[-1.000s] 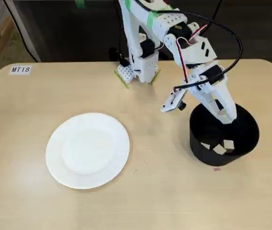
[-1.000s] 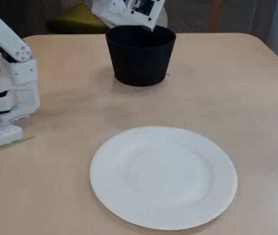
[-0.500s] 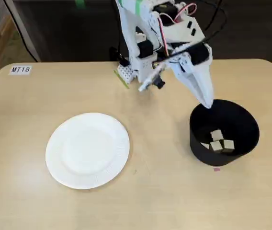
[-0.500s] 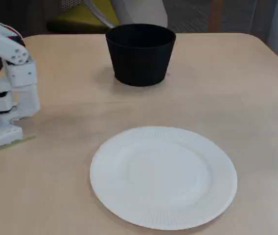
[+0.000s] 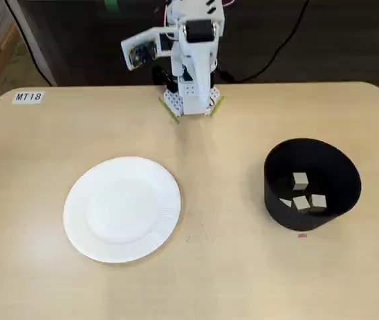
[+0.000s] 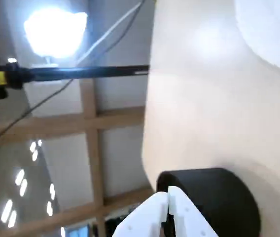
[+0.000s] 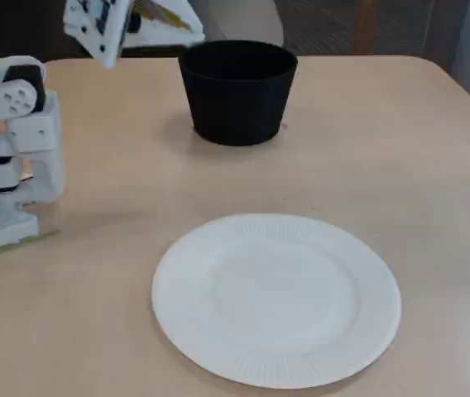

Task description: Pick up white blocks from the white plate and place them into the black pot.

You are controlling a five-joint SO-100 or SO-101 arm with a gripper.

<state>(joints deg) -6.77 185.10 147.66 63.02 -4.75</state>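
Four white blocks (image 5: 301,195), pale little cubes, sit clustered at the bottom of the black pot (image 5: 312,184) near the bench's (image 5: 229,280) right edge in the top-down fixed view. The white plate (image 5: 122,209) with its ribbed rim lies left of center. My arm's folded up over its base at the far edge, and my tool (image 6: 167,196) has its fingertips together, holding nothing.

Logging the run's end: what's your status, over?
Gripper shut, empty, folded back at the base. Four white blocks in the black pot. White plate bare. Nothing in the way.
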